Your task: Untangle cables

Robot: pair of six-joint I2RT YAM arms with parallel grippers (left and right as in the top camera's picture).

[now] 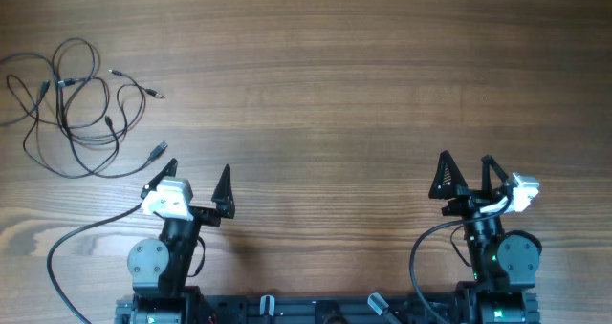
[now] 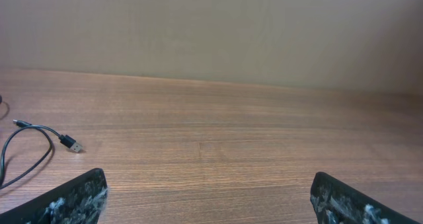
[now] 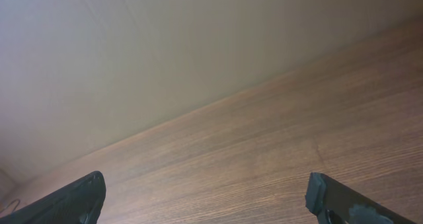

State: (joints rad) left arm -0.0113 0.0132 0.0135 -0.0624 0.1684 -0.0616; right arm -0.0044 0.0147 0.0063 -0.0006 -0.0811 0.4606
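Note:
The cables [image 1: 72, 104] lie in a loose tangle of thin black loops with small silvery plug tips at the far left of the wooden table. One loop and a plug tip [image 2: 69, 143] show at the left edge of the left wrist view. My left gripper [image 1: 198, 174] is open and empty, near the front edge, just right of the tangle's nearest plug [image 1: 158, 152]. My right gripper [image 1: 466, 166] is open and empty at the front right, far from the cables. Both wrist views show wide-apart fingertips with bare wood between them, left [image 2: 208, 194] and right [image 3: 205, 197].
The wooden table [image 1: 325, 85] spans the whole view. A thicker black wire [image 1: 67, 248] runs from the left arm's base along the front left. A pale wall [image 2: 211, 26] stands behind the table's far edge.

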